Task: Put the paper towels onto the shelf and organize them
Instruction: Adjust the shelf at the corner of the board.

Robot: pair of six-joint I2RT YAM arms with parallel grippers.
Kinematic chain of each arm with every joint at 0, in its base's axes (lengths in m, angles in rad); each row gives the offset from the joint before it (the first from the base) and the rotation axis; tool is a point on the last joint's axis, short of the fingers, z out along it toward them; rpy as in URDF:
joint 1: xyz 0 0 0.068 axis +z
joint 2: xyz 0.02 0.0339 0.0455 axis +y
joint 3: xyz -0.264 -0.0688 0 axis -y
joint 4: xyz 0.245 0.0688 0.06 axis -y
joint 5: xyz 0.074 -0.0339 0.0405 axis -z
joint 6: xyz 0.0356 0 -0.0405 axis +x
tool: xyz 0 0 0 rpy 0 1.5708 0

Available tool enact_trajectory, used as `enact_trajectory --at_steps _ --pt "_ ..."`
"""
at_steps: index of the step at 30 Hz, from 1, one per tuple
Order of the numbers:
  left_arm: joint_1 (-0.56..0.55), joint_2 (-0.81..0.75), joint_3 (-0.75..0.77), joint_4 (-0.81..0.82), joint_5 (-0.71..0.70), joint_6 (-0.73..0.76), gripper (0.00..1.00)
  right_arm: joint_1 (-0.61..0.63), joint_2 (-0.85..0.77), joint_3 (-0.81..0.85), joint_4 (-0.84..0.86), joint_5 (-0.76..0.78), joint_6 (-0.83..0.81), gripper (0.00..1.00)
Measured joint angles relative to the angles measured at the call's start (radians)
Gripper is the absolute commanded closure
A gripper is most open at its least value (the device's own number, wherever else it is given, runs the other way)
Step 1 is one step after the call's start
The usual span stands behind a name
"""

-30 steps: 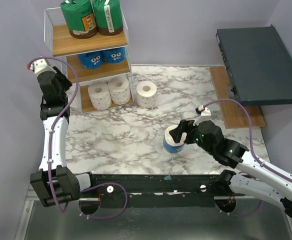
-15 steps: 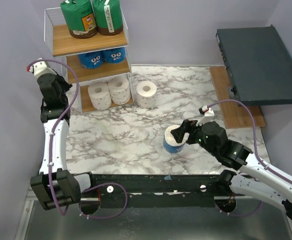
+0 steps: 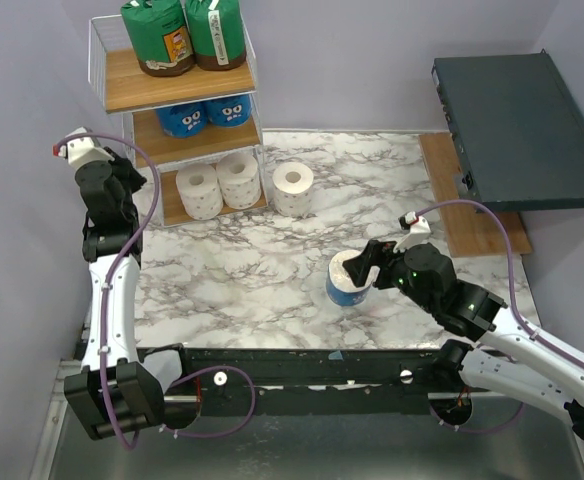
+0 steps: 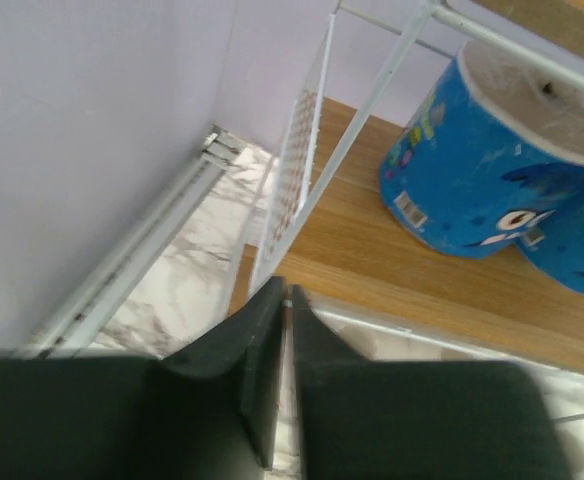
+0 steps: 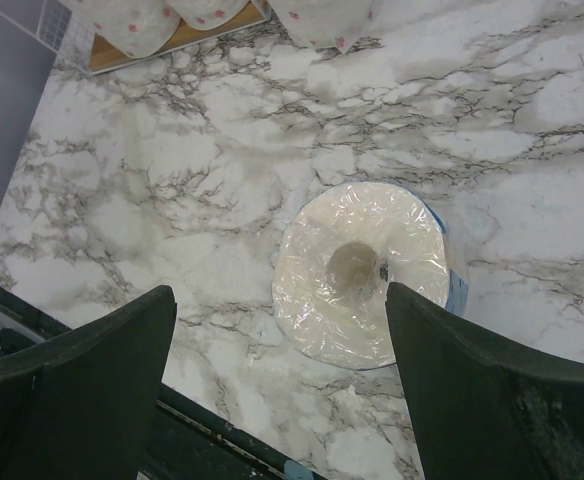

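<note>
the blue-printed roll stands upright on the marble surface, near the front and well apart from the shelf. the right end effector is above it with the fingers spread wide, one on each side of the roll, and it has hold of nothing. we judge that it is placed so in order to come down and close on the wrapper. the left end effector is beside the left wall of the shelf with its fingers pressed together and nothing between them. we think it waits there, out of the way. the shelf is sorted by kind, which explains the places: two green-wrapped rolls on the top board, two blue rolls on the middle board and two white rolls on the bottom board. one loose white roll stands on the surface just beside the bottom board, not yet put in. the top view gives us this whole order but hides the fingers of the left arm. the left wrist view shows them closed, and free wood on the middle board beside a blue roll. the right wrist view looks straight down into the core of the roll and shows it off-centre, nearer the right-hand finger. how low the fingers are beside the roll we cannot tell from there.
</note>
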Motion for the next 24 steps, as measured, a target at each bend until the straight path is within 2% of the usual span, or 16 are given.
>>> enact_trajectory --at_steps 1,3,9,11,14,17,19,24 --pt "-0.002 0.000 0.001 0.001 0.000 0.000 0.39 0.000 0.000 0.000 0.000 0.000 0.000 0.11" --pt "-0.003 0.000 0.004 -0.003 0.001 0.010 0.31 0.000 -0.001 0.000 -0.001 0.000 0.000 0.11" --pt "-0.003 0.064 0.092 -0.042 0.000 0.029 0.32 0.000 -0.002 0.000 -0.003 0.000 0.000 0.11" --pt "-0.003 0.092 0.114 -0.042 -0.001 0.037 0.35 0.000 -0.002 0.000 -0.003 0.001 0.000 0.11" --pt "-0.003 0.131 0.131 -0.042 -0.002 0.052 0.47 0.000 -0.002 0.000 -0.003 0.001 0.000 0.11" --pt "-0.004 0.179 0.139 -0.039 -0.007 0.077 0.72 0.000 -0.001 0.000 -0.004 0.002 0.000 0.11" --pt "-0.003 0.201 0.139 -0.037 -0.009 0.085 0.81 0.000 -0.001 0.000 -0.004 0.002 0.000 0.11" --pt "-0.008 0.213 0.135 -0.029 0.000 0.084 0.93 0.000 0.008 0.000 -0.004 0.004 0.000 0.11"
